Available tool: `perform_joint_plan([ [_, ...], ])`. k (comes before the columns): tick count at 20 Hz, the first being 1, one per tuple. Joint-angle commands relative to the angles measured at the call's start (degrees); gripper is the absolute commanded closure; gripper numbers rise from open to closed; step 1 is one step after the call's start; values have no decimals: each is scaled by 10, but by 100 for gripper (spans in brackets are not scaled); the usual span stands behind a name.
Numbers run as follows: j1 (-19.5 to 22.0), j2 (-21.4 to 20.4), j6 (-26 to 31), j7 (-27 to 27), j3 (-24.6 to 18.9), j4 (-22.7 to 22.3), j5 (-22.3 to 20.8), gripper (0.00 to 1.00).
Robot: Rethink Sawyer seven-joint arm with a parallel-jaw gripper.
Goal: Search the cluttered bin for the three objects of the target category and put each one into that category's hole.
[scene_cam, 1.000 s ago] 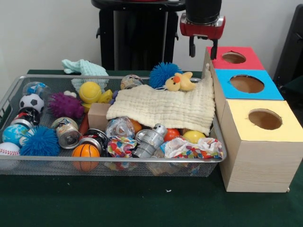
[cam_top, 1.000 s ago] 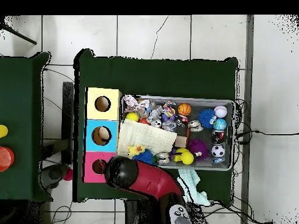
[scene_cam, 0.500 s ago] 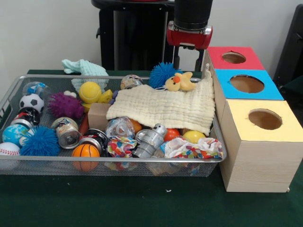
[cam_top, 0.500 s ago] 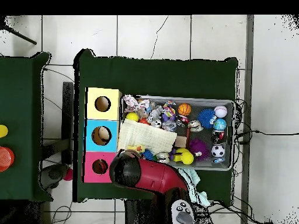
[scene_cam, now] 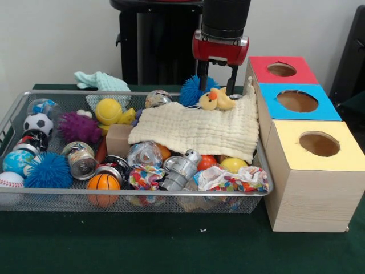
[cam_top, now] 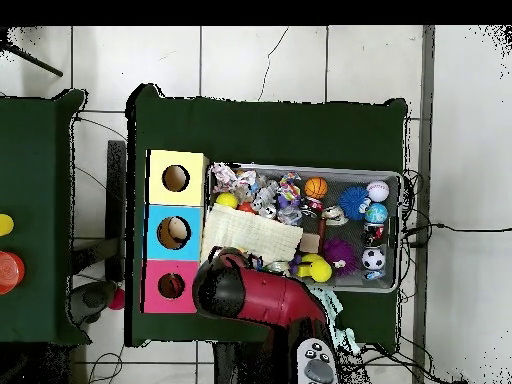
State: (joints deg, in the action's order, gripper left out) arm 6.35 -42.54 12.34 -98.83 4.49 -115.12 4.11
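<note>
Having swung from beside the red hole (scene_cam: 282, 69), the gripper (scene_cam: 217, 77) hangs over the yellow plush (scene_cam: 217, 99), fingers spread wide.

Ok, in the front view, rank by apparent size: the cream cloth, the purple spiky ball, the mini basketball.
1. Cream cloth, clearly largest.
2. Purple spiky ball.
3. Mini basketball, though it sits nearer the camera, so the gap is unsure.

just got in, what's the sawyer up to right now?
It is sorting a cluttered wire bin beside three wooden boxes with coloured holes. The end effector hangs open, holding nothing, right above the yellow plush lying on a cream cloth at the bin's far side. The red hole is just beside it. Balls, cans and wrappers fill the rest of the bin.
</note>
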Motion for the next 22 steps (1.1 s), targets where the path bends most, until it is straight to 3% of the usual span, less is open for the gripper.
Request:
perform_joint_plan([
  [1, 15, 21, -48, -68, -13, 41, -24, 0],
  [8, 34, 54, -84, -76, -33, 25, -21, 0],
  [22, 68, 55, -29, -78, -75, 1, 5, 0],
])
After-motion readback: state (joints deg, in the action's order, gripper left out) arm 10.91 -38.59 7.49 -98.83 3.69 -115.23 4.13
